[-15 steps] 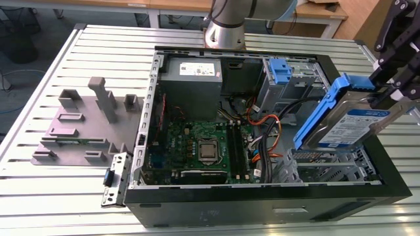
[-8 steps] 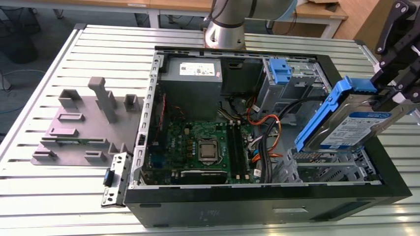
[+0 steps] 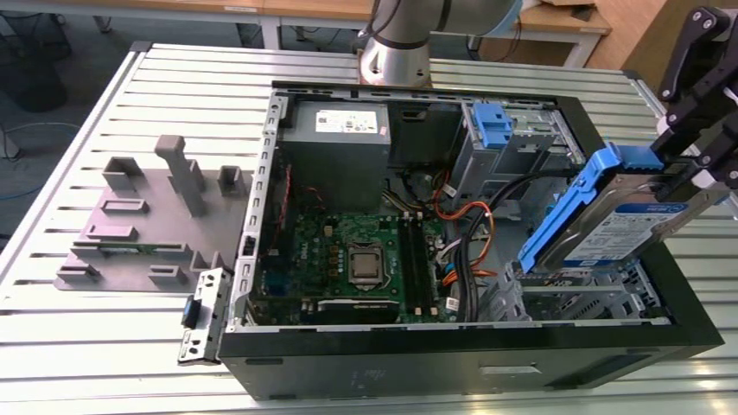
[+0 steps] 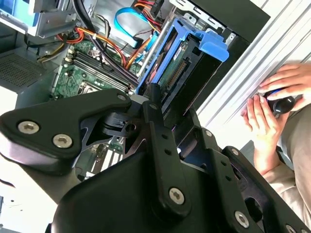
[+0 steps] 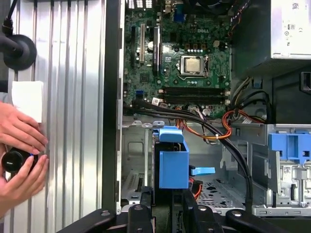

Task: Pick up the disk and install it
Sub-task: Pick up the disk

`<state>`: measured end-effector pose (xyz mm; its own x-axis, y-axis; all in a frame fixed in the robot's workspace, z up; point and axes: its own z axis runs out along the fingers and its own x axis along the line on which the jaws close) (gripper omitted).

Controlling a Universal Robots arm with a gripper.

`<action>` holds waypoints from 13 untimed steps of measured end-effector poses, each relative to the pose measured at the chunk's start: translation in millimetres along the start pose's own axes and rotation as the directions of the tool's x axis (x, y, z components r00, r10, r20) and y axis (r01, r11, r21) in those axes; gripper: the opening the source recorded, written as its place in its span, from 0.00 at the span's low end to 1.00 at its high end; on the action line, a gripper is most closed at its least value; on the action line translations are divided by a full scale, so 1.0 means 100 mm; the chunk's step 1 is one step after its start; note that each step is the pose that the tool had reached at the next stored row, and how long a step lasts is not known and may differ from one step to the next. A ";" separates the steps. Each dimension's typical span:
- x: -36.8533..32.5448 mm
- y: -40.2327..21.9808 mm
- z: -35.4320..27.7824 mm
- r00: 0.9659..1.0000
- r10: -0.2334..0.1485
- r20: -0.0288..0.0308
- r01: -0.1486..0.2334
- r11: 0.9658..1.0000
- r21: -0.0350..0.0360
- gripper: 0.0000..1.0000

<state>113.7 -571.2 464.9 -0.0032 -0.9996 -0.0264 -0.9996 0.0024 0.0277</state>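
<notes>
Here the disk (image 3: 623, 229) hangs tilted over the drive cage (image 3: 576, 303) at the exterior view's right of the open computer case (image 3: 461, 367), the gripper (image 3: 683, 186) clamped shut on its upper end. Pick-up looks done; installing is in hand, and seating calls for squaring its blue rails (image 3: 568, 207) to the cage. Cables (image 3: 473, 220) crowd close beside; a person's hands (image 4: 262, 121) rest just outside.

You have a silver disk (image 3: 628, 223), blue-railed, blue-and-white-labelled; green motherboard (image 3: 334, 251); black case (image 3: 461, 361); grey tray (image 3: 127, 235); silver ribbed table (image 3: 92, 346).
</notes>
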 end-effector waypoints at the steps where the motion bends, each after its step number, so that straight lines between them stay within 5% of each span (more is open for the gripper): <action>1: 0.008 -0.001 0.003 1.000 0.000 0.000 0.000 1.000 0.000 0.35; 13: 0.010 -0.005 0.045 1.000 0.000 0.000 0.000 1.000 0.000 0.35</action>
<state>114.1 -572.1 460.4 -0.0032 -0.9997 -0.0261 -0.9996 0.0025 0.0278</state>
